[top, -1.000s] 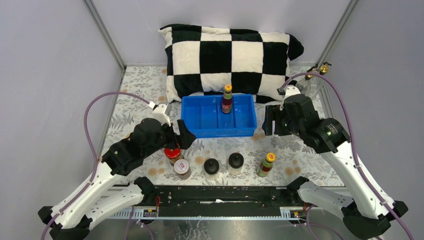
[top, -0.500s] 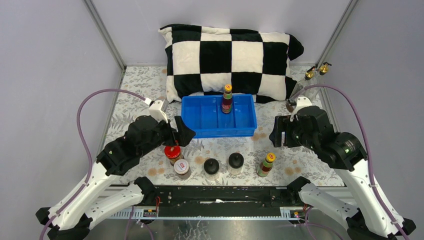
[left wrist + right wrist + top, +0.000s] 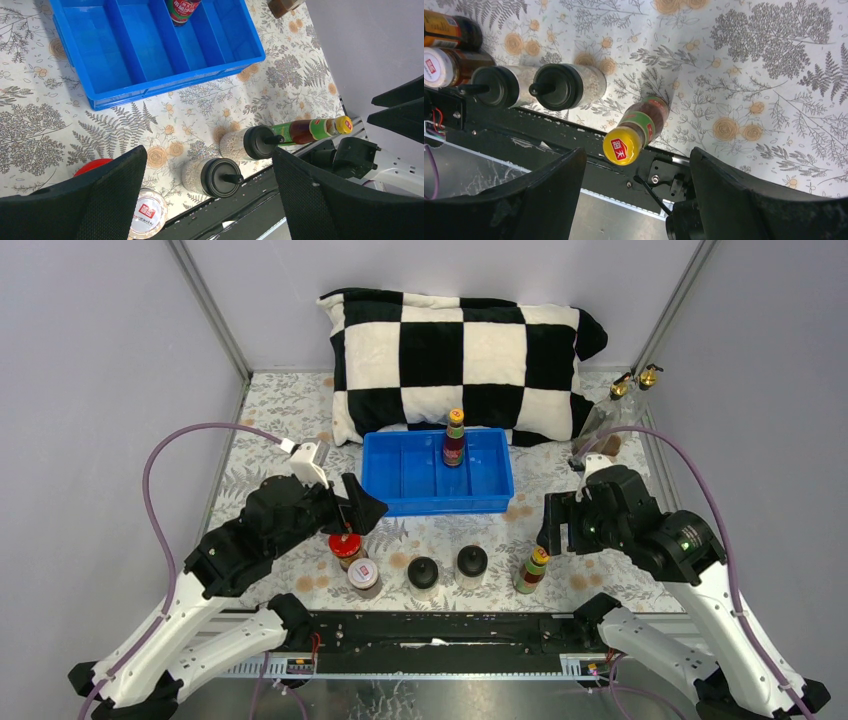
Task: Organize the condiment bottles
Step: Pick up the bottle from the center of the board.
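A: Condiment bottles [image 3: 422, 573], positions?
B: 1 yellow-capped bottle [image 3: 454, 440] upright in the blue tray [image 3: 400, 502], 12 o'clock. Red-lidded jar [image 3: 345, 545], white-lidded jar [image 3: 363, 576], 2 black-capped jars [image 3: 471, 563] and the 2nd yellow-capped bottle [image 3: 532, 570] line the worktop [image 3: 280, 410] at 6 o'clock. 2 gold-spouted bottles [image 3: 612, 410] at 2 o'clock.
A: Pincers?
B: Left pincer [image 3: 362, 502] open wide near the red-lidded jar, 7 o'clock. Right pincer [image 3: 636, 150] open over the 2nd yellow-capped bottle, 5 o'clock, not touching.

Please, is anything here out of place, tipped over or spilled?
Nothing is spilled or tipped over. The odd thing is the checkered pillow lying behind the blue tray. The two gold-spouted bottles stand apart from the rest, in the far right corner.
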`<action>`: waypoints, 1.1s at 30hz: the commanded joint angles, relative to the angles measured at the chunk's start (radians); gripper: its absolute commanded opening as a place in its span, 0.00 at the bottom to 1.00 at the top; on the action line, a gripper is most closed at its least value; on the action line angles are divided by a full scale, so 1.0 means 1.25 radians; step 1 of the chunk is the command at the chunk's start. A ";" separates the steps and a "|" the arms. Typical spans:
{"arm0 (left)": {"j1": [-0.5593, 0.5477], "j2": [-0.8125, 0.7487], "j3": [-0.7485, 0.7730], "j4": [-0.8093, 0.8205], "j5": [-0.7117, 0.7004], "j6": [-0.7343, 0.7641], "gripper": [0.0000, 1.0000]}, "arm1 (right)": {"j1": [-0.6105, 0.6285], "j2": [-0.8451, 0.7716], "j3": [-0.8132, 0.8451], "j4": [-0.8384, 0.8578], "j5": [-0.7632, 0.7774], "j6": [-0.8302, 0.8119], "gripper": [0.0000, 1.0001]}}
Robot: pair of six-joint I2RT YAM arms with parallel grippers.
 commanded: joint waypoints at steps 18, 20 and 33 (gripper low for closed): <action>0.005 0.003 -0.045 0.038 0.013 -0.015 0.99 | 0.111 0.047 -0.028 -0.025 0.025 0.055 0.80; 0.005 0.002 -0.051 0.042 0.014 -0.016 0.99 | 0.143 0.049 -0.040 -0.023 0.044 0.077 0.80; 0.005 0.000 -0.056 0.047 0.016 -0.019 0.99 | 0.263 0.063 -0.061 -0.037 0.188 0.177 0.70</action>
